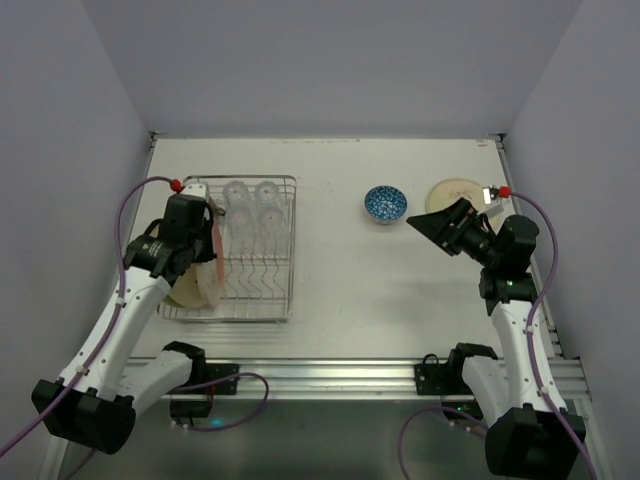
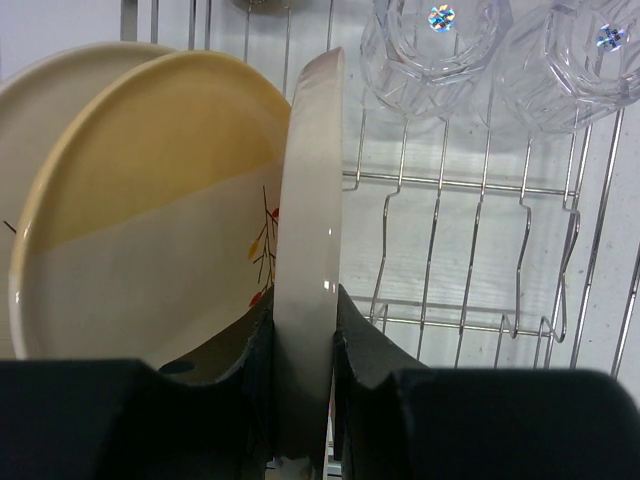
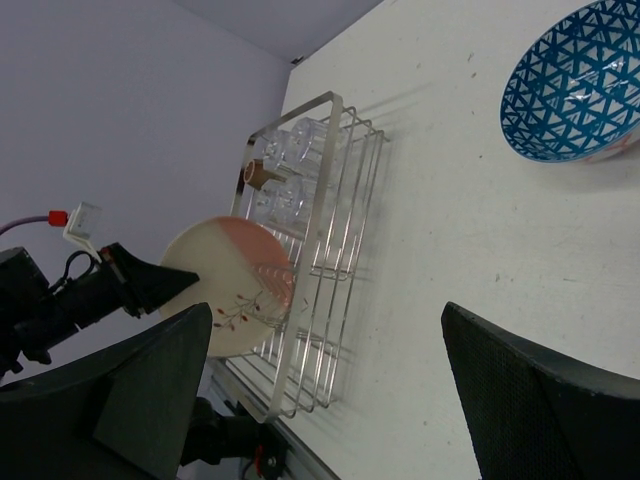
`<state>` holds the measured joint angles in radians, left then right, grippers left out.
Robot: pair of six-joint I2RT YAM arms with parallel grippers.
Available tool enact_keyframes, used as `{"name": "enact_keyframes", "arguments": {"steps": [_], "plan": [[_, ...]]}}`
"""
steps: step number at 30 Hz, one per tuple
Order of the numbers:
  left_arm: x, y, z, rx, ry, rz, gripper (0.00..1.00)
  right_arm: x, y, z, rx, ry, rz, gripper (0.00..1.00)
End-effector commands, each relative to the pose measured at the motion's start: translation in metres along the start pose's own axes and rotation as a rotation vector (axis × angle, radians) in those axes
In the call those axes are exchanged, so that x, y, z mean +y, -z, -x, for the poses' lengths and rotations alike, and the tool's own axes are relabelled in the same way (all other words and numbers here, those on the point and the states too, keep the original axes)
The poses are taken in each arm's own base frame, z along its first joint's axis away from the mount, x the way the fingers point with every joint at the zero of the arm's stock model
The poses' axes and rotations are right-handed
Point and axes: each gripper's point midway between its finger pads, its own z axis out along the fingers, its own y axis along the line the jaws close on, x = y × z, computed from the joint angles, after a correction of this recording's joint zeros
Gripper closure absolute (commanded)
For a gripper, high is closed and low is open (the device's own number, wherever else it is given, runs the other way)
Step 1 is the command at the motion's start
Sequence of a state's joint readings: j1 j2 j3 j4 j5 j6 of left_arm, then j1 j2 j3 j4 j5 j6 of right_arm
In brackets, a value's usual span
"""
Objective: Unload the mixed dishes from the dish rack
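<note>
I have my left gripper (image 2: 303,375) pinching the rim of an upright cream plate (image 2: 310,230) in the dish rack (image 1: 291,250) by the table (image 1: 350,275)'s left edge. My right gripper (image 1: 428,222) hangs wide apart near the blue bowl (image 1: 385,203).

The left arm (image 1: 110,335) and right arm (image 1: 520,340) share white link shells, black joints and black bases. A purple cable (image 1: 121,235) trails each (red-capped connector (image 1: 176,184) at the wrist's twelve o'clock, beside a white tag (image 1: 196,188)). Fingers (image 3: 540,400) are matte black, finely textured.
</note>
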<state>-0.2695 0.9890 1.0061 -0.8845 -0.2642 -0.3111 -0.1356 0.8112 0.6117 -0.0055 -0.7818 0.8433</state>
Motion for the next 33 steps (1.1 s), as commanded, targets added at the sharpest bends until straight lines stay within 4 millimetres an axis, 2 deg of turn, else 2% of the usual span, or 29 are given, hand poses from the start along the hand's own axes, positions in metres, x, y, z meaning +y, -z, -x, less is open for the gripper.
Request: {"name": "enact_keyframes", "arguments": {"steps": [1, 9, 22, 33], "plan": [[-0.003, 0.026, 0.059, -0.214, 0.046, -0.03, 1.0, 0.009, 0.001, -0.001, 0.008, 0.007, 0.046, 0.02], [0.002, 0.062, 0.088, -0.377, 0.107, -0.056, 1.0, 0.01, 0.0, 0.0, 0.002, -0.002, 0.051, 0.02], [0.008, 0.091, 0.103, -0.464, 0.194, -0.068, 1.0, 0.009, -0.001, -0.002, 0.003, -0.02, 0.06, 0.02], [-0.004, 0.126, 0.112, -0.561, 0.353, -0.218, 1.0, 0.014, -0.002, -0.004, 0.023, -0.034, 0.105, 0.05]]}}
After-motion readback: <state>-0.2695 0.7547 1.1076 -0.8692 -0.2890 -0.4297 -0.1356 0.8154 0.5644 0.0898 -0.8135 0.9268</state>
